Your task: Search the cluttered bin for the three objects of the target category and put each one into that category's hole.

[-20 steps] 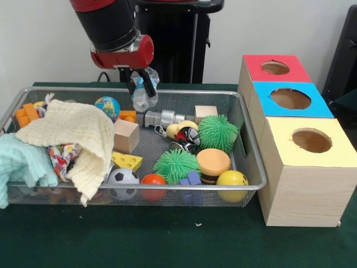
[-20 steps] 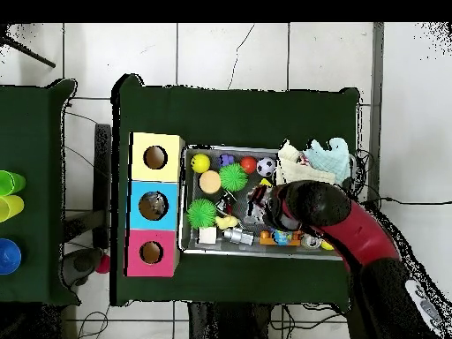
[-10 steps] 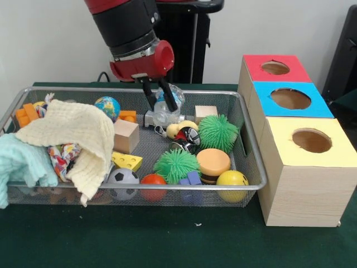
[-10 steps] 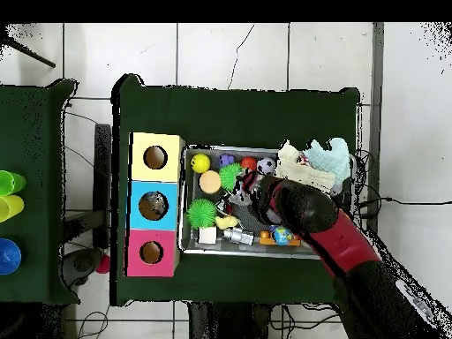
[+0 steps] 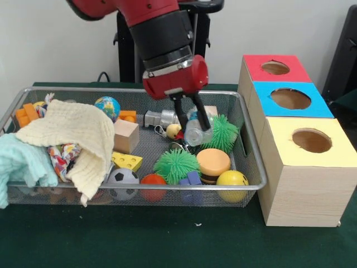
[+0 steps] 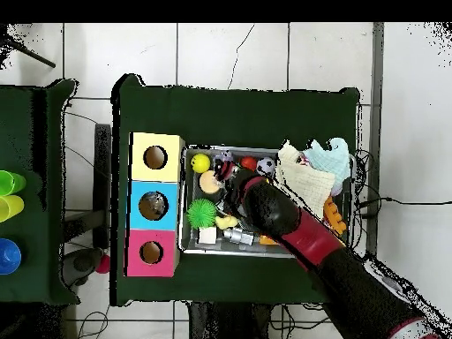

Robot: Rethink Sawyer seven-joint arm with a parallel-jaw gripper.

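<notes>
My gripper [image 5: 192, 120] hangs over the right half of the wire bin [image 5: 134, 90], shut on a crumpled clear plastic bottle [image 5: 194, 133]. The bottle dangles just above a green spiky ball [image 5: 220, 134] and a black and red toy [image 5: 179, 146]. To the right of the bin stand the red box [image 5: 274, 68], the blue box [image 5: 290, 99] and the yellow box [image 5: 311, 140], each with a round hole on top. In the overhead view the arm [image 6: 274, 212] covers the bin's middle and hides the gripper and the bottle.
The bin holds a second green spiky ball [image 5: 176, 164], a burger toy [image 5: 212, 163], a yellow ball [image 5: 232, 180], a soccer ball [image 5: 122, 178], wooden blocks [image 5: 126, 135], a metal piece [image 5: 160, 118], and a cream cloth [image 5: 72, 134] and a mint cloth [image 5: 22, 163] at left.
The gripper has carried the plastic bottle rightward and toward the front, from the bin's back middle toward the green spiky ball near the boxes.
</notes>
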